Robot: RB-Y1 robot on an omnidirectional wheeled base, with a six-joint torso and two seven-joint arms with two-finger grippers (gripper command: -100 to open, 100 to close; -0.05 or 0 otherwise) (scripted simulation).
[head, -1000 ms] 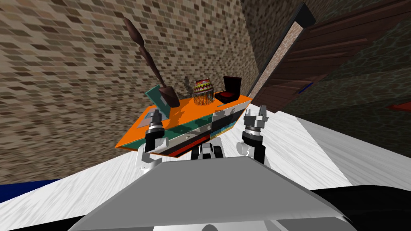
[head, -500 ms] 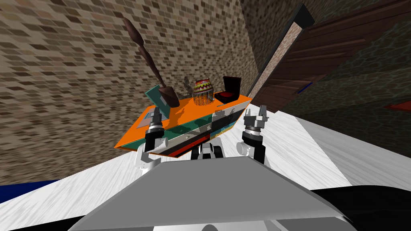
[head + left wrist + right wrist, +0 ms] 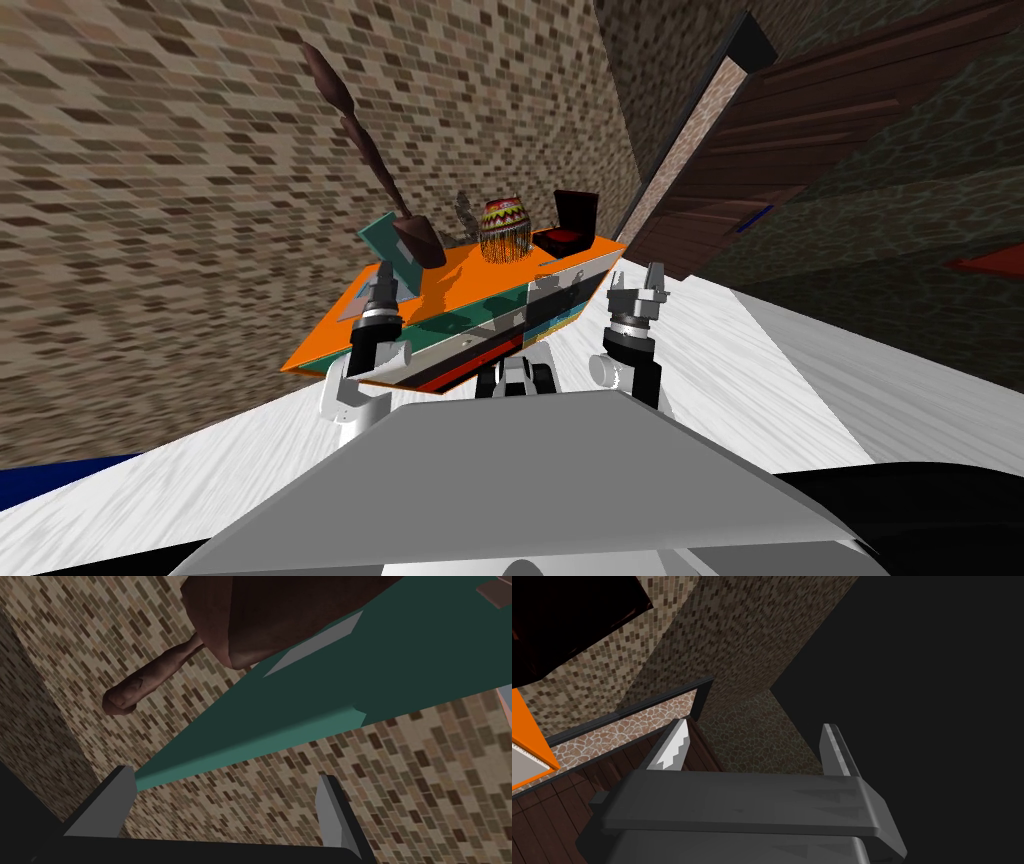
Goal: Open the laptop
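Laptop (image 3: 385, 248) (image 3: 400, 651), teal lid raised, on orange surface (image 3: 470, 275) | left tool (image 3: 383, 285) (image 3: 225, 808) spread, lid corner by one fingertip (image 3: 122, 791) | right tool (image 3: 640, 285) (image 3: 752, 746) spread

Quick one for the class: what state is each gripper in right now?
Left gripper: open, holding nothing, fingers at the edge of the teal laptop lid.
Right gripper: open, holding nothing.

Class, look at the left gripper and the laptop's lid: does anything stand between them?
Nothing visible does. The open left gripper sits at the teal laptop lid, whose edge runs right up to it. A brown ornament stands close beside the lid, not between.
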